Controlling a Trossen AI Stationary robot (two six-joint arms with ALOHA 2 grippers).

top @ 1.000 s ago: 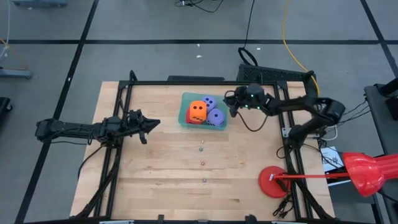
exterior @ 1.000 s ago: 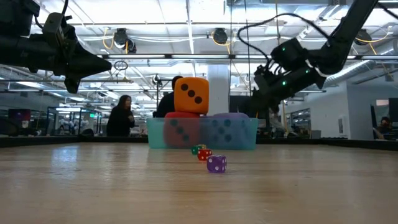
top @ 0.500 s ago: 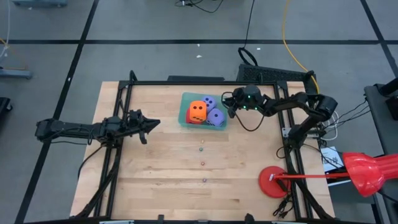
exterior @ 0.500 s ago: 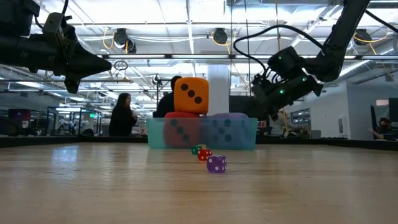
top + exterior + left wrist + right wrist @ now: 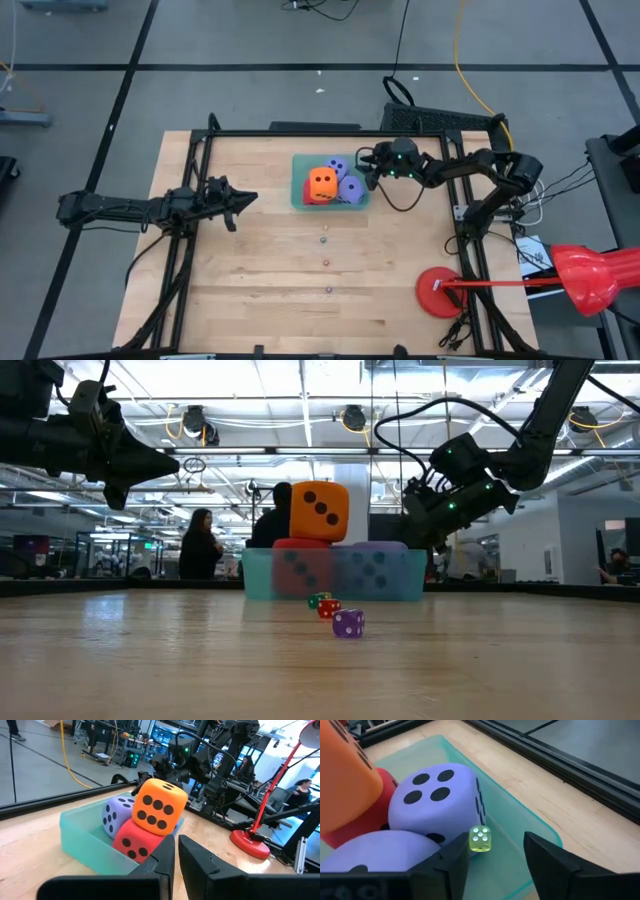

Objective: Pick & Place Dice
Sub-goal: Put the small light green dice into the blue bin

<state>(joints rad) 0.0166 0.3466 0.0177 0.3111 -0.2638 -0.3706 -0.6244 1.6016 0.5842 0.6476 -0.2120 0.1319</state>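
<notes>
Four big dice: all sat in the teal bin — orange die on top of the red die, two purple-blue dice on the side of the bin nearer the right arm
Small yellow-green die: seen just ahead of the right fingers, over the bin's inside beside a purple-blue die; I could not tell whether it was in the air or already resting
Right gripper: hovered at the bin's rim on the right arm's side, jaws apart with nothing between them
Left gripper: waited well clear of the bin on its far side, jaws together, empty
Tiny dice left out: a green, a red and a purple one lay on the table in front of the bin
Step in hand: release into the bin, by my reading
Doing it well: keep the jaws wide, lift straight up from the bin — not sideways, since the orange die looked easy to topple
</notes>
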